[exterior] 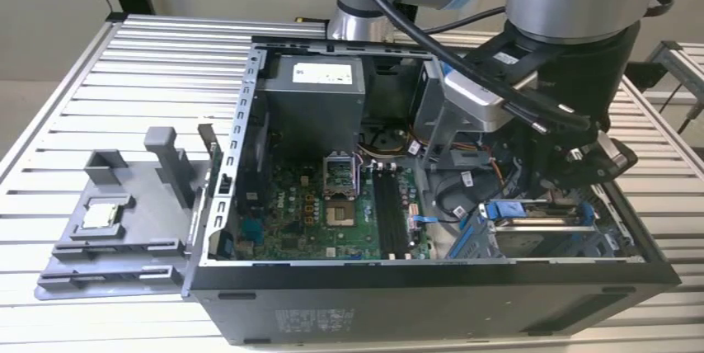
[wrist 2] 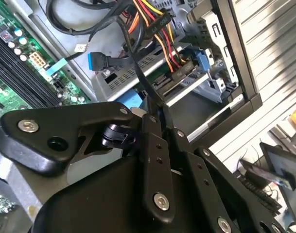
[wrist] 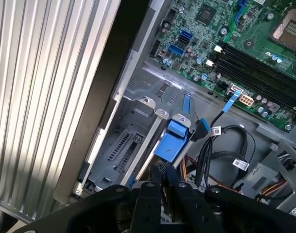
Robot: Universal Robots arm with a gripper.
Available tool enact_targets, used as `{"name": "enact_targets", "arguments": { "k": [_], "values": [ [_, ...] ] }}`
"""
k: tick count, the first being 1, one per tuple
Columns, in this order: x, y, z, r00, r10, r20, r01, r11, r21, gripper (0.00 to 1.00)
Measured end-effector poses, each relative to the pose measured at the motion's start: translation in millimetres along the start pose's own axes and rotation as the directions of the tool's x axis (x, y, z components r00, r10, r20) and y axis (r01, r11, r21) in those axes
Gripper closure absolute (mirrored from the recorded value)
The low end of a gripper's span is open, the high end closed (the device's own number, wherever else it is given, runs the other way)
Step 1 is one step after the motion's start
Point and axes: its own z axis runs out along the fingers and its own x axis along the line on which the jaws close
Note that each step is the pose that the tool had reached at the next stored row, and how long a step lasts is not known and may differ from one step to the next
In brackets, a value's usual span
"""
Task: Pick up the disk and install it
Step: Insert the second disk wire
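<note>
The disk [exterior: 515,211] lies low in the drive cage [exterior: 578,242] at the exterior view's right end of the open computer case. Its bright blue bracket faces up. My gripper [exterior: 542,195] hangs straight over it on the black wrist. In the first wrist view the fingers [wrist: 155,187] stand close together, and the gripper [wrist: 162,175] is shut on nothing, near the disk's blue bracket [wrist: 174,138]. A corner of the same blue bracket [wrist 2: 133,101] shows just past the gripper [wrist 2: 155,116] in the second wrist view. The drive's metal body is mostly hidden by the cage and my arm.
Bundled red, yellow and black cables [wrist 2: 157,29] crowd the space beside the cage. The green motherboard [exterior: 330,204] fills the case's middle. On the slatted metal table [exterior: 165,64], at the exterior view's left, a grey fixture [exterior: 121,242] carries a small square processor chip [exterior: 105,215].
</note>
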Motion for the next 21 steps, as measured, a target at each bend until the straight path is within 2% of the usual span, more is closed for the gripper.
{"name": "enact_targets", "arguments": {
  "k": [1,6,7,8,10,13,14,21],
  "values": [
    [0.3,0.2,0.0,1.0000,0.004,0.0048,-0.004,1.0000,0.0021,1.00],
    [0.3,0.2,0.0,1.0000,0.006,0.0063,-0.006,1.0000,0.0027,1.00],
    [0.5,0.3,0.0,0.9999,0.008,0.0076,-0.008,1.0000,0.0029,1.00],
    [0.7,0.4,0.1,0.9998,0.013,0.0121,-0.013,0.9999,0.0049,1.00],
    [0.7,0.4,0.2,0.9994,0.023,0.0262,-0.023,0.9997,0.0108,1.00],
    [0.7,0.4,0.1,0.9972,0.041,0.0629,-0.043,0.9987,0.0264,1.00],
    [0.7,0.5,0.2,0.9971,0.041,0.0644,-0.043,0.9987,0.0271,1.00],
    [2.7,1.3,0.7,0.9970,0.042,0.0643,-0.044,0.9987,0.0262,1.00]
  ]
}}
